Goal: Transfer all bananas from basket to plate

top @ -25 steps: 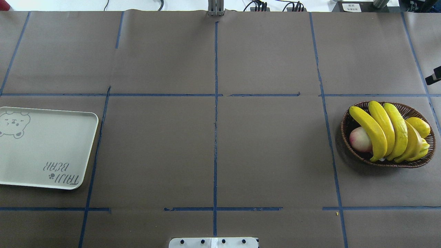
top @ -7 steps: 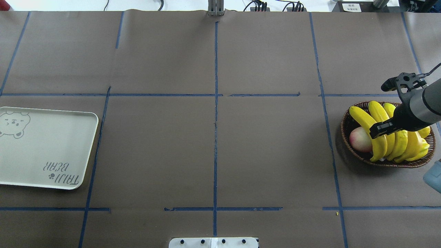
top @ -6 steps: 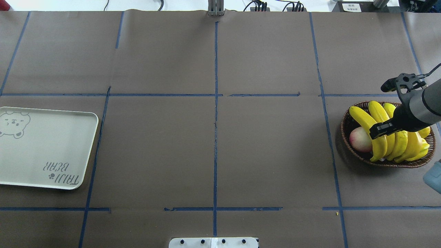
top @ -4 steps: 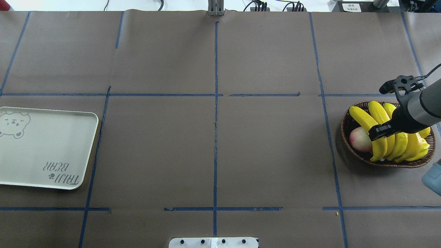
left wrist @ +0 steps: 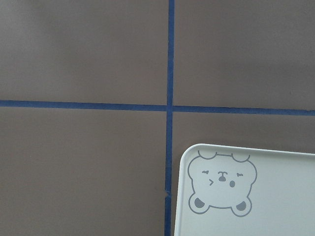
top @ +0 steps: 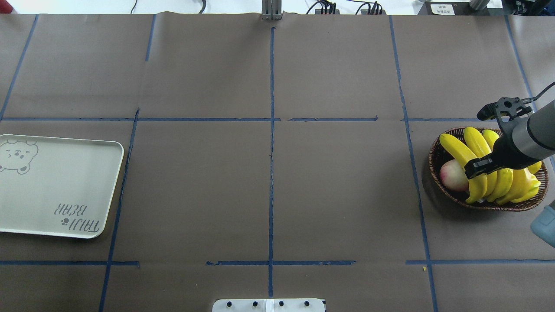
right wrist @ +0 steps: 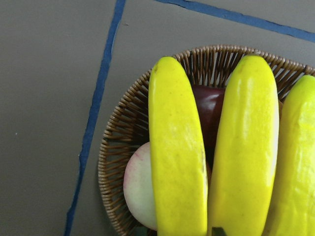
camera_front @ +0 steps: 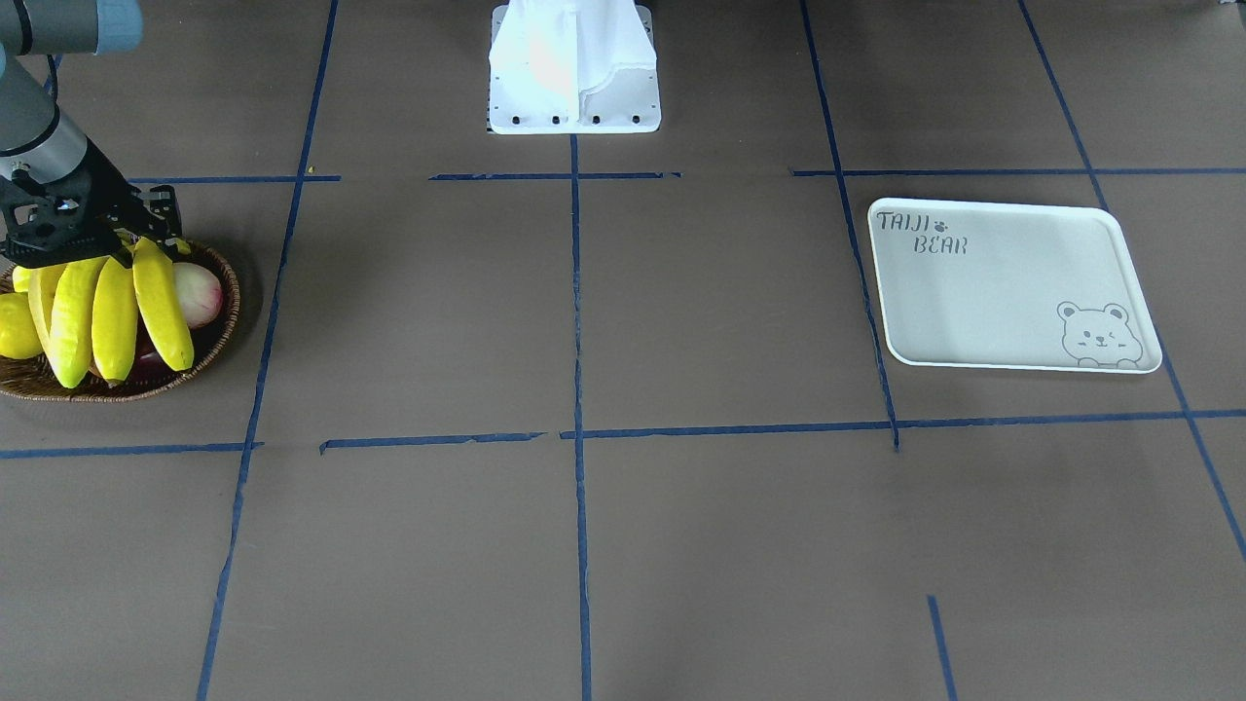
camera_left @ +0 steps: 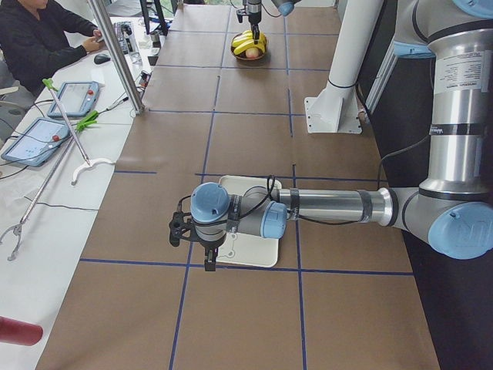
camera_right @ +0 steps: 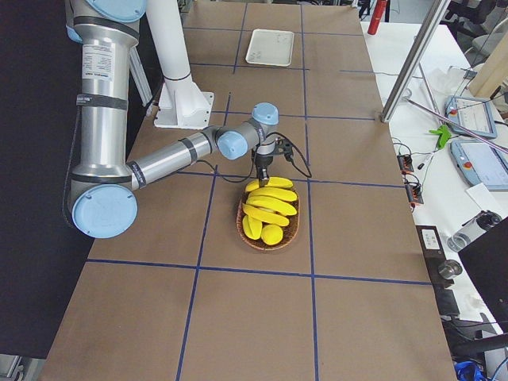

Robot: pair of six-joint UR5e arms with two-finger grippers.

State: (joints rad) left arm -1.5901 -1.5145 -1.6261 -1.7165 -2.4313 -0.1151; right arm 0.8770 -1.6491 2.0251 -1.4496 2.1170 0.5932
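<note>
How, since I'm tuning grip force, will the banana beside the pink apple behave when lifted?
Probably stiff: the banana holds its curve propped over the apple. Its glossy skin may slip when gripped. Rounded, it could roll if nudged.

You have four long yellow bananas (camera_front: 115, 312) lying side by side, curved alike, across the round brown wicker basket (right wrist: 115, 142). Well apart from that basket, the white rounded-corner plate (camera_front: 1003, 302), printed "TAIJI BEAR" with a bear face, lies flat.
</note>
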